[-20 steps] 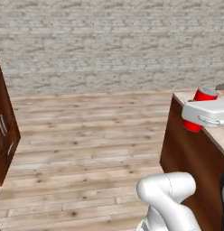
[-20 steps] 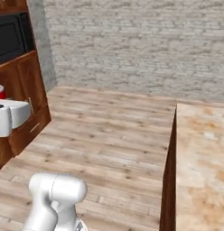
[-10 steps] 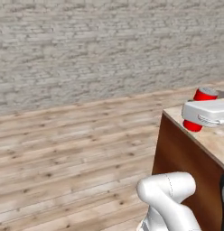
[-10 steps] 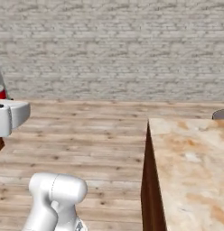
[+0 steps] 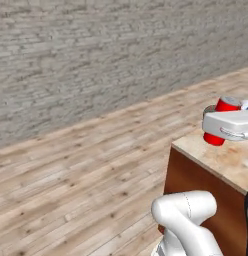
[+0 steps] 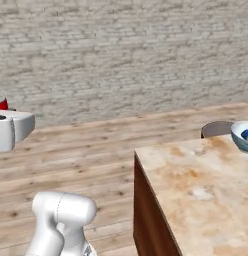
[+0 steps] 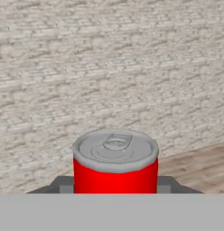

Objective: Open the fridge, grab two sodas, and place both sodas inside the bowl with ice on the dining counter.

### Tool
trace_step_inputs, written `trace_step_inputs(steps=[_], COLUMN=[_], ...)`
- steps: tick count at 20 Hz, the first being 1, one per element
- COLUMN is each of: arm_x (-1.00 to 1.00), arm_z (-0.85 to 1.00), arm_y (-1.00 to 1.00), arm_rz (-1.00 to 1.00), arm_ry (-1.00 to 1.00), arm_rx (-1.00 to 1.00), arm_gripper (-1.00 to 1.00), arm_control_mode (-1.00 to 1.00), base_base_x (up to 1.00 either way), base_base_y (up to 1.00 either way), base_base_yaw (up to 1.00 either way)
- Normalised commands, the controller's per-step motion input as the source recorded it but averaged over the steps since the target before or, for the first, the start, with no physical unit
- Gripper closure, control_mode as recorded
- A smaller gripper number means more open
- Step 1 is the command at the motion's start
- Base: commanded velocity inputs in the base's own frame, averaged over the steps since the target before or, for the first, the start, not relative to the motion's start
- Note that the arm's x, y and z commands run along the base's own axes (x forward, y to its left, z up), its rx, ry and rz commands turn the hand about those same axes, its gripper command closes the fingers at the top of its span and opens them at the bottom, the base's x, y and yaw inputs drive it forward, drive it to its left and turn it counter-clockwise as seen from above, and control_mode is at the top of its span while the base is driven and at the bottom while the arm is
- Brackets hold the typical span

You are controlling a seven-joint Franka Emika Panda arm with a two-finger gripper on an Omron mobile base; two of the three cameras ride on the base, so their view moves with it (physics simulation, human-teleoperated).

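The red soda can was seen upright in the hand view, set squarely between the two dark fingertips of the pincer, one tip showing at each side of the can's lower body. The pincer was thus closed upon the can, gripping it by its sides, with the silver lid and pull tab facing up and the grey brick wall behind it.

In the left base view the same can was seen partly hidden by the white hand, its red top and bottom showing above and below the hand's body. It was held short of the dining worktop, clear of the marble surface. In the right base view only the can's red top was seen, above the white hand at the left edge, well apart from the worktop.

At the far right end of that worktop the pale bowl was seen, cut by the picture's edge, with something blue and red lying in it; what it was could not be told. A rounded dark shape was seen just behind the worktop's far edge, beside the bowl. The wooden floor stretched to the wall.
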Motion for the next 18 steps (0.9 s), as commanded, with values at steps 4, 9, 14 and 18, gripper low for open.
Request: trace_step_inputs(steps=[4,9,14,18], arm_x=[0.00,0.00,0.00,0.00], arm_z=[0.00,0.00,0.00,0.00], arm_y=[0.00,0.00,0.00,0.00], arm_rz=[0.00,0.00,0.00,0.00], arm_ry=[0.00,0.00,0.00,0.00], arm_rx=[0.00,0.00,0.00,0.00], arm_gripper=[1.00,1.00,1.00,1.00], arm_control_mode=[1.00,1.00,1.00,1.00], base_base_x=[0.66,0.67,0.68,0.68], base_base_y=[0.49,0.54,0.61,0.63], base_base_yaw=[-0.54,-0.55,-0.52,-0.51])
